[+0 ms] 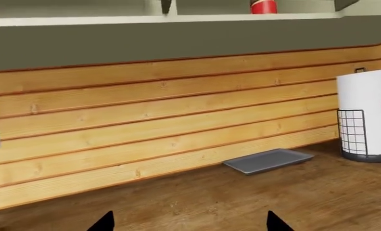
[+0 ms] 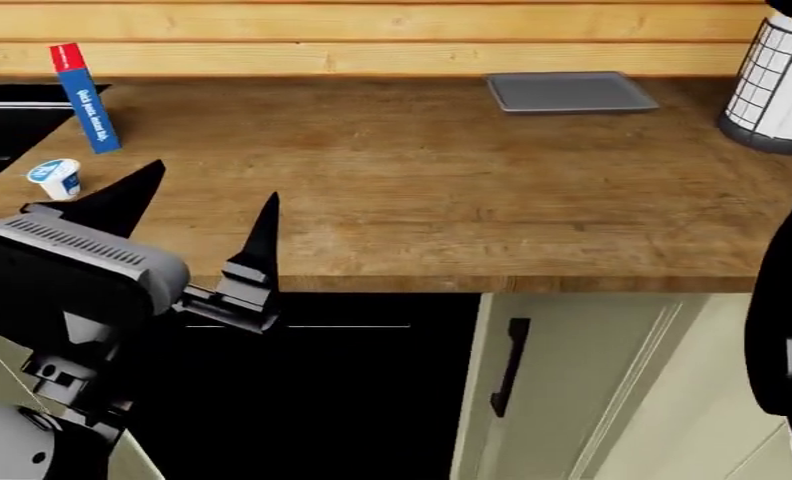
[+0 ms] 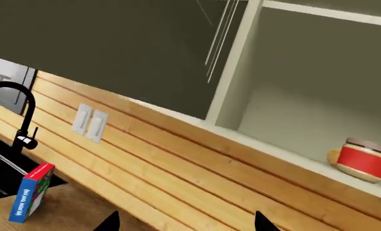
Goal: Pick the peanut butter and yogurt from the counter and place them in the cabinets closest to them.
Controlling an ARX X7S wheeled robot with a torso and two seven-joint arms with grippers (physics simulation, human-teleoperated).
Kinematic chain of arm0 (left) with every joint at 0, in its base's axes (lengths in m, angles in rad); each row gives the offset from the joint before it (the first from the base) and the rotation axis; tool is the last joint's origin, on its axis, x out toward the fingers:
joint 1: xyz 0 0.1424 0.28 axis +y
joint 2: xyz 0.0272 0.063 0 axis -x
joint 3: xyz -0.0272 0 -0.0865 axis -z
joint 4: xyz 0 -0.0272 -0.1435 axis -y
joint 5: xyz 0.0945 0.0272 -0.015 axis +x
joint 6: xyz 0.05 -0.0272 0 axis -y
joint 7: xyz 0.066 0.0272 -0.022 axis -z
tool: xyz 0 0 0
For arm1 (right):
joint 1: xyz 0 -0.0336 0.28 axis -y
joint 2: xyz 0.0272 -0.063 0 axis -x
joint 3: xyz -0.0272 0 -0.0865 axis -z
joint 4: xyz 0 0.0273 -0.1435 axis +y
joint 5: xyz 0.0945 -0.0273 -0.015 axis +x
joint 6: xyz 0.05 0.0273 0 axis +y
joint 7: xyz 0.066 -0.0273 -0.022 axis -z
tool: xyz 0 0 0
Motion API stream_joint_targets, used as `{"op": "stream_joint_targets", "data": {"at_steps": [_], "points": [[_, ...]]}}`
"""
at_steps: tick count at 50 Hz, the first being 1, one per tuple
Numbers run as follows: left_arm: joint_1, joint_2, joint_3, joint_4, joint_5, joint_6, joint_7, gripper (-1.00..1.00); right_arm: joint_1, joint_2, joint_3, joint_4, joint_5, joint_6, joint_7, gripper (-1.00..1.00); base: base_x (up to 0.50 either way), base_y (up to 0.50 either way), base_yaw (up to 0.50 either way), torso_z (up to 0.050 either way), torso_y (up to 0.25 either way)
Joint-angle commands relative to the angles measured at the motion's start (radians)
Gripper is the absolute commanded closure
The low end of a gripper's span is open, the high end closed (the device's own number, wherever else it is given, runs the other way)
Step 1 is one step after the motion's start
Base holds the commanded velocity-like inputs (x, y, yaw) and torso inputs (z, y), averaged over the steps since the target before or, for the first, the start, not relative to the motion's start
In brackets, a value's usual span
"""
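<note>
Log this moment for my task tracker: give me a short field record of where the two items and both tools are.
peanut butter: on the open upper cabinet shelf, upright
yogurt: on the counter, near its left end, untouched
left tool: open, empty, over the counter's front edge, right of the yogurt
right tool: only finger tips show, apart, nothing between
remaining: yogurt

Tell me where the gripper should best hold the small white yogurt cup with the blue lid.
Probably grip the small white tapered yogurt cup across its side wall, below the wider lid, coming in level from the counter's front edge. It stands upright; the open left gripper is nearest.
</note>
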State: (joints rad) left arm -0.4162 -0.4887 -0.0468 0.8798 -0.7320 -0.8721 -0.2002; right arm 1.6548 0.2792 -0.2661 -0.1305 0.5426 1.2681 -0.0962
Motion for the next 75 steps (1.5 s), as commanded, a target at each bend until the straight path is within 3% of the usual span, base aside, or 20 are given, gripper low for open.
{"op": "stream_joint_targets", "data": {"at_steps": [1, 38, 75], "points": [[0.013, -0.001, 0.006, -0.008, 0.009, 0.019, 0.001, -1.00, -0.095, 0.019, 0.021, -0.062, 0.056, 0.065, -0.006, -1.00, 0.00, 0.50, 0.00, 0.000, 0.000], [0.002, -0.011, 0.012, -0.006, -0.009, 0.025, -0.019, -1.00, -0.278, 0.100, 0.101, -0.150, 0.101, 0.157, 0.074, -1.00, 0.00, 0.49, 0.00, 0.000, 0.000], [-0.061, -0.025, 0.010, 0.017, -0.076, -0.023, -0.070, -1.00, -0.231, 0.082, 0.149, -0.141, 0.132, 0.156, 0.114, -1.00, 0.12, 0.48, 0.00, 0.000, 0.000]]}}
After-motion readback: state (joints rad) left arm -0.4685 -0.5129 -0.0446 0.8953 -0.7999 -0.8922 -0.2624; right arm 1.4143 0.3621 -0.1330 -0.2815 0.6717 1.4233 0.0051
